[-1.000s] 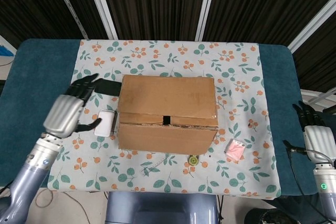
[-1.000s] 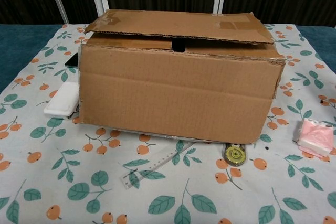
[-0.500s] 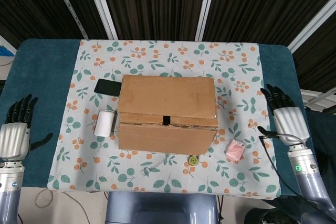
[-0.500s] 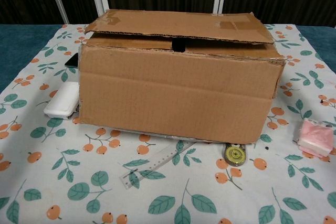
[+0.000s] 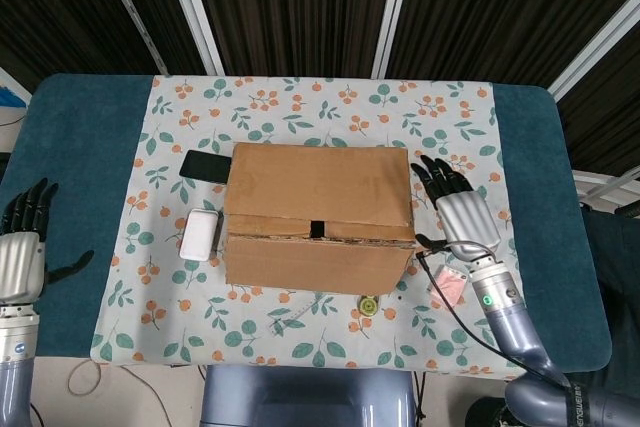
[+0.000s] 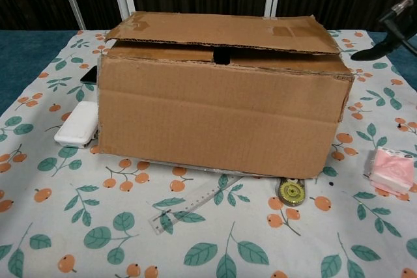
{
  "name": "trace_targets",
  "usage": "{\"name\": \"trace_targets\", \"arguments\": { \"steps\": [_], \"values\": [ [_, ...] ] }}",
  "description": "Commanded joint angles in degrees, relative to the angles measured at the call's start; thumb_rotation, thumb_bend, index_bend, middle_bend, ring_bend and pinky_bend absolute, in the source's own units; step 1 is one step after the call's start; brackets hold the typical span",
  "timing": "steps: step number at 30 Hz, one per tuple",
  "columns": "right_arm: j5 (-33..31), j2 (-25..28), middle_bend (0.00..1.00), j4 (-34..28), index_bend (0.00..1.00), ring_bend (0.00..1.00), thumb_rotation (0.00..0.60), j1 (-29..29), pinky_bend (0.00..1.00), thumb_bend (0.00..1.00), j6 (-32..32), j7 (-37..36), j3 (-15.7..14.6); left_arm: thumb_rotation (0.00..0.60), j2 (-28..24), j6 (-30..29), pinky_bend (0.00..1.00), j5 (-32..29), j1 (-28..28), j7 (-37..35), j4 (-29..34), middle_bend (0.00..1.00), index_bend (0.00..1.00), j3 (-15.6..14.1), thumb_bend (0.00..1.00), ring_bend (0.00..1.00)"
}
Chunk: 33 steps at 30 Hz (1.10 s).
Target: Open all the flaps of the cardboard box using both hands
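Observation:
A brown cardboard box [image 5: 318,215] [image 6: 218,99] sits mid-table on the floral cloth, its top flaps folded down, the upper flap slightly raised at the front edge. My right hand [image 5: 460,210] hovers just beside the box's right side, fingers spread, holding nothing; only its edge [image 6: 389,25] shows at the top right of the chest view. My left hand [image 5: 22,252] is far off at the table's left edge, fingers apart and empty, away from the box.
A black phone [image 5: 204,165] and a white case [image 5: 199,236] [image 6: 78,125] lie left of the box. A pink packet [image 5: 448,286] [image 6: 391,170], a small round tape measure [image 5: 369,304] [image 6: 291,192] and a clear ruler [image 6: 183,212] lie in front.
My right hand has moved in from the table's right edge to just beside the box's right side. My left hand, near the box one second ago, has drawn back to the left edge.

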State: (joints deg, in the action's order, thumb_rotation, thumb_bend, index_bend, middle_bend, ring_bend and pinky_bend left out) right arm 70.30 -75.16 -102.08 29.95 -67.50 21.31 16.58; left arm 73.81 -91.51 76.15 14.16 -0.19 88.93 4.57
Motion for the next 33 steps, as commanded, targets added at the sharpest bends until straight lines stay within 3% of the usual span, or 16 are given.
{"name": "trace_targets", "arguments": {
  "steps": [1,33],
  "values": [
    [-1.32,-1.33,0.0,0.17,0.0,0.0,0.6,0.95,0.18,0.2,0.17,1.06,0.22,0.6,0.1,0.52,0.06,-0.37,-0.23,-0.39,-0.15,0.0,0.0,0.69,0.1,0.0],
    [-9.45,-7.67,0.0,4.87,0.0,0.0,0.6,6.75,0.18,0.27,0.52,2.95,2.18,0.6,-2.95,4.0,0.06,-0.8,-1.85,-2.74,5.12,0.0,0.0,4.78,0.11,0.0]
  ]
}}
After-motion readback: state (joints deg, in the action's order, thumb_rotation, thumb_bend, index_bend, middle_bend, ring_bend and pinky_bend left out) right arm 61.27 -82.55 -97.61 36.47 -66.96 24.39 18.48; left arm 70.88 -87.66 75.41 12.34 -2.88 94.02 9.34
